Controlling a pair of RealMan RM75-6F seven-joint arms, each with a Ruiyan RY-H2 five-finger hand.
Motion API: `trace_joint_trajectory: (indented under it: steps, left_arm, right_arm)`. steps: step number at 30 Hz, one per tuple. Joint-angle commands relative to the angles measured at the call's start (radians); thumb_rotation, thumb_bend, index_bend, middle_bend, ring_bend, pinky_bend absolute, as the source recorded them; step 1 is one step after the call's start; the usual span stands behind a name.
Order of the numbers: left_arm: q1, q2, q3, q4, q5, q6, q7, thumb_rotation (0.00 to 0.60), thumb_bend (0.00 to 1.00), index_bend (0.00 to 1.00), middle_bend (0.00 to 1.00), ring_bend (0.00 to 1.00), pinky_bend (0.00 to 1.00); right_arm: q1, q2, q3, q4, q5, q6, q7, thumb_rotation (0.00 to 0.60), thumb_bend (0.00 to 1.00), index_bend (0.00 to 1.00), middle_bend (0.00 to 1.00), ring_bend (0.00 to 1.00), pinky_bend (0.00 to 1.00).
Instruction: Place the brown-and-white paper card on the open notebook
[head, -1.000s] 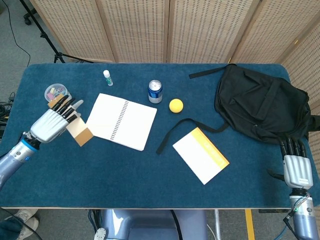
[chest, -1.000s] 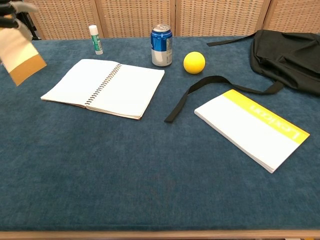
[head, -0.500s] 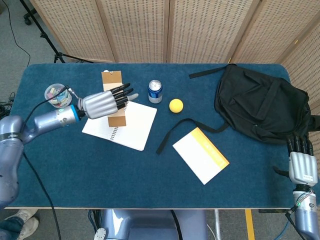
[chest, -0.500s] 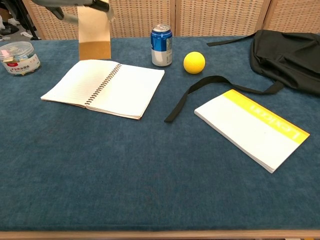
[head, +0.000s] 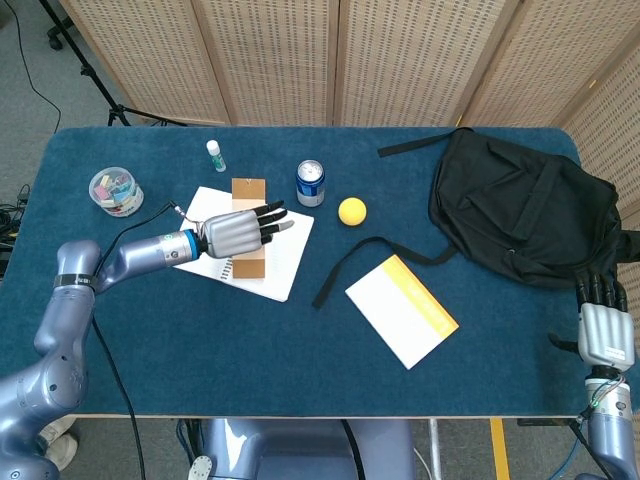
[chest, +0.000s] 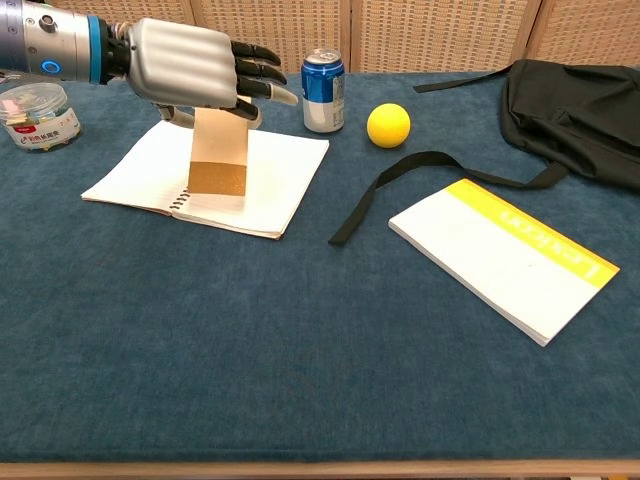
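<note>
Counter (head: 250, 350): blue-covered, carrying all items.

Open notebook (chest: 270, 175): lies flat at the left-centre of the counter, spiral binding running near to far.

Left hand (chest: 190, 65): hovers above the notebook's middle, fingers extended rightward. It pinches the middle of the brown-and-white paper card (chest: 218, 155) from above; the exact finger contact is hidden beneath the palm.

Right hand (head: 603, 335): hovers at the near right counter edge, well apart from the task items, holding nothing. Its fingers point away, side by side.

Card position: held roughly flat below the left hand, white part in the middle, a brown band at the far and near ends. Its near edge is at or just above the near page edge, over the spiral binding.

Risks, by judgement:
- Release while roughly flat: the card may slide toward the near side and land partly off the notebook, since its near edge sits close to the page border.
- The raised spiral binding may leave the card tilted instead of flat.
- Lowering further may drag the light page.
- The blue can (chest: 323, 90) stands just right of the fingertips; a rightward sweep could knock it.
</note>
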Motion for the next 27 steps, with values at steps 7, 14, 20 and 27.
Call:
trace_joint_trajectory:
  steps: [7, 14, 20, 27]
  left_arm:
    - [0.008, -0.026, 0.051, 0.005, 0.009, -0.009, 0.016, 0.6, 0.26, 0.61, 0.0, 0.0, 0.0]
    - [0.02, -0.047, 0.033, 0.014, -0.033, -0.059, 0.09, 0.6, 0.24, 0.09, 0.0, 0.0, 0.0]
    - [0.016, -0.054, 0.021, -0.001, -0.06, -0.063, 0.104, 0.6, 0.14, 0.0, 0.0, 0.0, 0.0]
    - [0.035, -0.063, -0.029, -0.037, -0.127, 0.021, 0.041, 0.6, 0.13, 0.0, 0.0, 0.0, 0.0]
  right_arm:
    - [-0.001, 0.004, 0.002, -0.005, 0.002, 0.003, 0.004, 0.6, 0.0, 0.08, 0.0, 0.0, 0.0]
    - [-0.002, 0.008, 0.002, -0.007, 0.001, 0.003, 0.009, 0.6, 0.0, 0.08, 0.0, 0.0, 0.0]
    - [-0.004, 0.012, 0.001, -0.014, -0.002, 0.009, 0.008, 0.6, 0.0, 0.08, 0.0, 0.0, 0.0]
    - [-0.002, 0.013, -0.003, -0.023, -0.002, 0.001, 0.007, 0.6, 0.0, 0.08, 0.0, 0.0, 0.0]
